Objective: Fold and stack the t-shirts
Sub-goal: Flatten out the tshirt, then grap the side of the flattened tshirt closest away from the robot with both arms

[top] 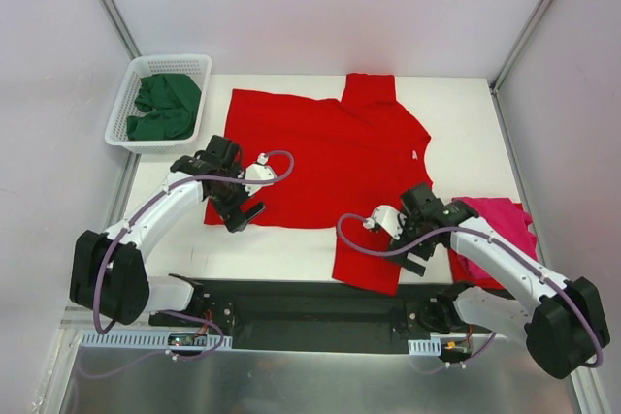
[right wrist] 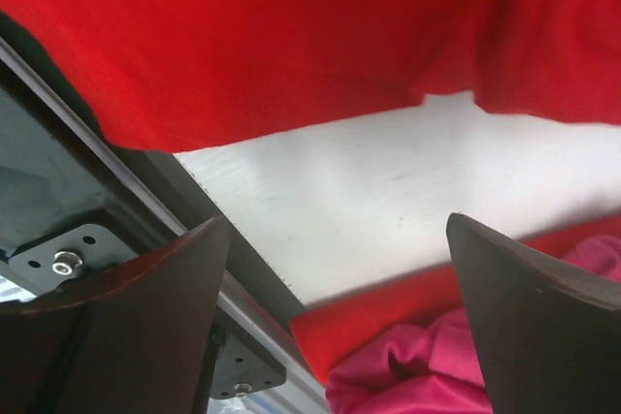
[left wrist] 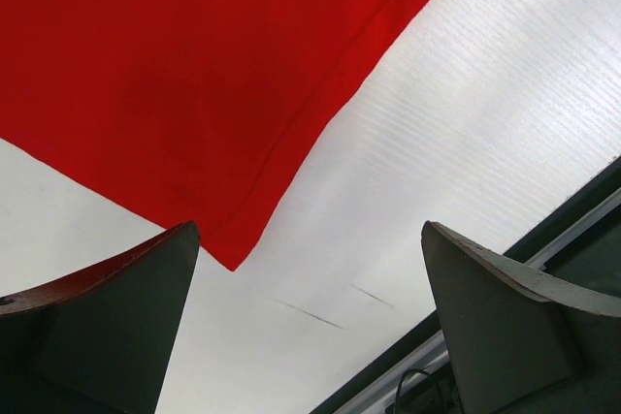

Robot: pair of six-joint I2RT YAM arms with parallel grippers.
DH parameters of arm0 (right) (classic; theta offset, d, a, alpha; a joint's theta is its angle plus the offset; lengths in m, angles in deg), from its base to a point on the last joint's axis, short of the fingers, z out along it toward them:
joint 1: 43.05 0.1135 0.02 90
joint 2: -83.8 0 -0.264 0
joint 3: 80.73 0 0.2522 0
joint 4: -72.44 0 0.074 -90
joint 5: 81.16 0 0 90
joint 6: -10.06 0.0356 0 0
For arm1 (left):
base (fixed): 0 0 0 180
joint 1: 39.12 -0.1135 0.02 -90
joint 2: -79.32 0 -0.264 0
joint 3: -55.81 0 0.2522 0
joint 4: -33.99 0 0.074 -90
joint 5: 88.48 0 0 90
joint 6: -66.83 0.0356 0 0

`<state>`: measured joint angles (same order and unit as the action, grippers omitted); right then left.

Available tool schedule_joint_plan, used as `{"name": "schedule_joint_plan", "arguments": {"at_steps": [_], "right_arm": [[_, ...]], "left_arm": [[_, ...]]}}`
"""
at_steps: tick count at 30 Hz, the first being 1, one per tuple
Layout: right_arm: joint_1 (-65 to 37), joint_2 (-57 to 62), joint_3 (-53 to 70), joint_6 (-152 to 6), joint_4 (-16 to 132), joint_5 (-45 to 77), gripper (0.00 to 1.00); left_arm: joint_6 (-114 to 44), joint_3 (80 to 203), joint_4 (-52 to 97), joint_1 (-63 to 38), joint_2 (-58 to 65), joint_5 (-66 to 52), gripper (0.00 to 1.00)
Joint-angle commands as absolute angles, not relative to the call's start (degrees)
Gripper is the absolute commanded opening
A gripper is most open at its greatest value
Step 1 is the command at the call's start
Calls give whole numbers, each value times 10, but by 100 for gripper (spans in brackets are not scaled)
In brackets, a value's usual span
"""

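Shirt status: red t-shirt [top: 330,157] lay spread on table [top: 291,249], one sleeve toward far edge, near hem at table's front edge. Above its near-left corner hovered left tool [left wrist: 309,239], jaws wide apart, nothing between. Over near-right hem hung right tool [right wrist: 335,223], jaws likewise apart, empty. At right side of table lay pink t-shirt [top: 500,225], crumpled, against red cloth. In white basket [top: 179,62] by table's far-left corner sat green t-shirts [top: 165,104], bunched.

Bright, even light; soft shadows.
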<state>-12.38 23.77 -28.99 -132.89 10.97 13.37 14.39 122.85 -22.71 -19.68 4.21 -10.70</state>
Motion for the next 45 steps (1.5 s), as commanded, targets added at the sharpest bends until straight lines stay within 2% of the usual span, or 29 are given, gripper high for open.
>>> {"name": "schedule_joint_plan", "arguments": {"at_steps": [1,9,22,28,39,45], "right_arm": [[-92,251,-321,-1365,156,137,97],[2,236,-305,-1367,146,185,96],[144,191,-322,-1386,133,187,93],[188,145,-328,-1395,146,187,93],[195,75,-318,-1424,180,189,92],[194,29,-298,-1427,189,201,77]], "left_arm": [[139,1220,-204,-196,58,-126,99],[136,1218,-186,-196,30,-88,99],[138,1226,-183,-196,-3,-59,99],[137,1234,-184,-196,-14,-56,99],[137,1217,-183,-196,11,-45,99],[140,1221,-183,-196,13,-39,99]]}}
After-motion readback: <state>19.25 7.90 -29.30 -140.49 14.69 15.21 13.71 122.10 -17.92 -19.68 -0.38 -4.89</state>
